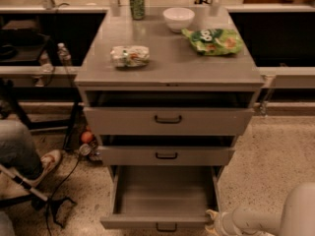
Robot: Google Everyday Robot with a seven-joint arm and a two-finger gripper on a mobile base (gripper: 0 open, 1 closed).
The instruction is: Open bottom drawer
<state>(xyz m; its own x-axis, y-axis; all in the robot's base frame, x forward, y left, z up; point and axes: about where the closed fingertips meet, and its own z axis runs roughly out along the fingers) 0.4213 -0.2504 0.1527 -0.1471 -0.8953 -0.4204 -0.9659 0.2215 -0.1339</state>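
The bottom drawer [165,195] stands pulled well out at the foot of the grey cabinet [167,58], and the gripper [212,221] sits low at the cabinet's front right, by the drawer's front corner; its hold cannot be told.

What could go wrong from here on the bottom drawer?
1. The end effector sits at the right front corner of the bottom drawer, not at the handle. An off-centre pull may skew the drawer or slip off.
2. The drawer is far out, so more pull could hit its stop and tug the cabinet.
3. The arm lies low beside the drawer front and could knock it when retreating.
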